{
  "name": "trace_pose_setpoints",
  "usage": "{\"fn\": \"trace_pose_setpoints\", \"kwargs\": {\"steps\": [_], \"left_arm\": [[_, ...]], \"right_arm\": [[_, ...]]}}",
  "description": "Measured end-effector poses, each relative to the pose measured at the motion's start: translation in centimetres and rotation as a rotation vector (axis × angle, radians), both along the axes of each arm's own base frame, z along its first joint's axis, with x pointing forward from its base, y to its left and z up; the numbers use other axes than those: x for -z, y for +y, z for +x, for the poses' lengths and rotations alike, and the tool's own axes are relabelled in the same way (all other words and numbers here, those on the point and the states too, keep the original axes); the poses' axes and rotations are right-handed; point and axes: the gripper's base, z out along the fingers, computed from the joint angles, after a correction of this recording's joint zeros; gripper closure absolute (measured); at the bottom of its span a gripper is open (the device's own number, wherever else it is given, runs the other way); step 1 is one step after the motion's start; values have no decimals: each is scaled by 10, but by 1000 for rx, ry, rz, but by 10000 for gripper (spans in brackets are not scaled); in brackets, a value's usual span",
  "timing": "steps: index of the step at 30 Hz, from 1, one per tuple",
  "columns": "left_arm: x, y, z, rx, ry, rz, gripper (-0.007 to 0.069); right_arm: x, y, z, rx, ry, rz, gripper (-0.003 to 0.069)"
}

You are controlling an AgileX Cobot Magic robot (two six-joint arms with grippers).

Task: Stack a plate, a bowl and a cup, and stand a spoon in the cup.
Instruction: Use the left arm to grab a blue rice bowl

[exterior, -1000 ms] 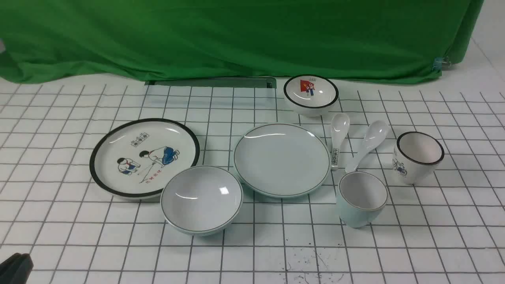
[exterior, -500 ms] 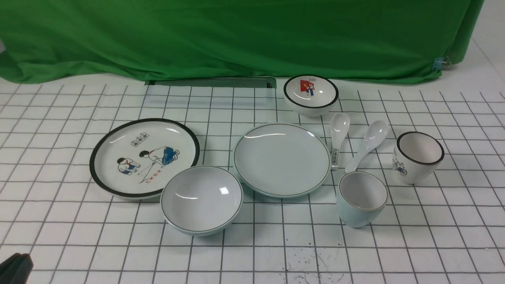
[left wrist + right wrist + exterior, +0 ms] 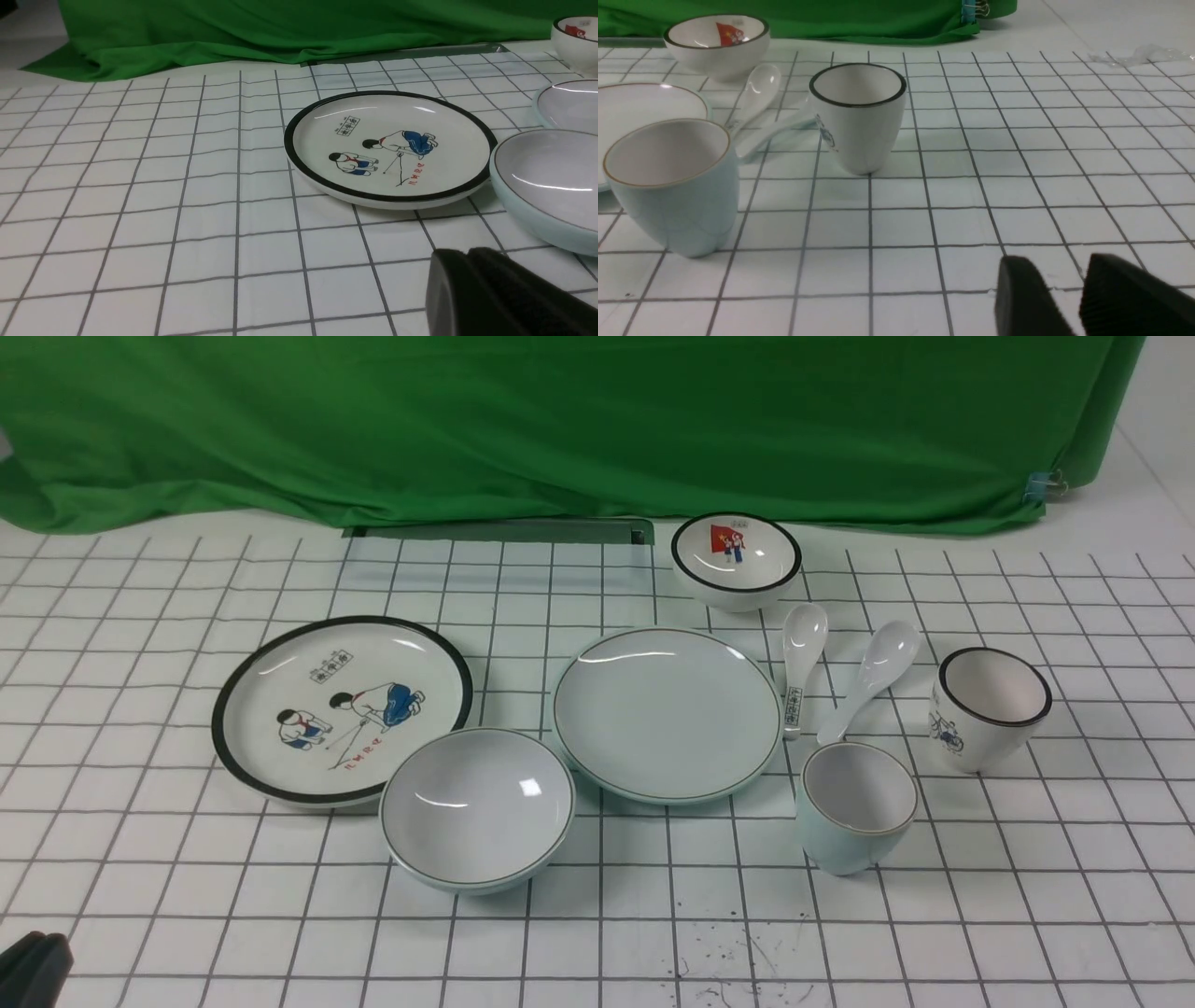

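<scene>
The pale blue-green plate [image 3: 667,714] lies mid-table, with its edge in the left wrist view [image 3: 570,100] and the right wrist view [image 3: 640,102]. The matching bowl [image 3: 477,807] sits to its near left [image 3: 551,186]. The pale cup [image 3: 854,807] stands upright to the plate's near right [image 3: 672,186]. The plain white spoon [image 3: 873,677] lies behind the cup; its handle shows in the right wrist view [image 3: 775,129]. My left gripper [image 3: 33,971] is shut and empty, low at the near left, short of the bowl [image 3: 467,254]. My right gripper [image 3: 1057,270] is slightly open and empty, to the near right of both cups.
A black-rimmed cartoon plate [image 3: 341,709] lies left of the bowl, almost touching it. A small black-rimmed bowl [image 3: 736,560] sits behind the plate. A printed-handle spoon [image 3: 803,663] lies beside the plain one. A black-rimmed cup [image 3: 990,707] stands at the right. Green cloth [image 3: 560,420] hangs at the back.
My left gripper's tip has slipped slightly lower in the front view's corner. None of the tableware has moved.
</scene>
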Motion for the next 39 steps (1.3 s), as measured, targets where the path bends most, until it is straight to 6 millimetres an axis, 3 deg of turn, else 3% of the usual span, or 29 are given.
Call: {"fn": "trace_pose_setpoints", "kwargs": {"steps": [6, 12, 18, 22, 24, 26, 27, 29, 31, 33, 34, 36, 39], "left_arm": [[-19, 0, 1, 5, -206, 0, 653], [-56, -1, -9, 15, -630, -6, 653], [-78, 0, -26, 64, -933, -197, 653], [-99, 1, -24, 91, -928, -294, 653], [-130, 0, -16, 78, -847, -285, 653], [-159, 0, -2, 58, -745, -269, 653], [-168, 0, 4, 52, -714, -262, 653], [-195, -2, 38, 33, -584, -236, 653], [-203, -3, 68, 22, -477, -231, 653], [-199, -5, 107, 5, -306, -229, 653], [-201, -5, 106, 5, -302, -230, 653], [-185, -10, 149, -8, -18, -229, 653], [-166, -21, 175, 19, 209, -190, 653]], "right_arm": [[-14, 1, 2, -11, -152, 9, 419], [-48, 4, -2, -47, -531, 19, 418], [-67, 6, -11, -123, -765, 333, 418], [-69, 6, -10, -134, -773, 375, 435], [-76, 6, -7, -114, -728, 342, 512], [-91, 5, -4, -92, -690, 268, 601], [-96, 5, -3, -85, -679, 236, 612], [-119, 4, 8, -54, -591, 88, 641], [-125, 3, 18, -40, -495, 2, 642], [-127, 2, 36, -34, -352, -59, 642], [-127, 2, 37, -33, -337, -59, 642], [-116, 0, 59, -30, -93, -81, 642], [-103, -2, 76, -33, 134, -87, 642]]}}
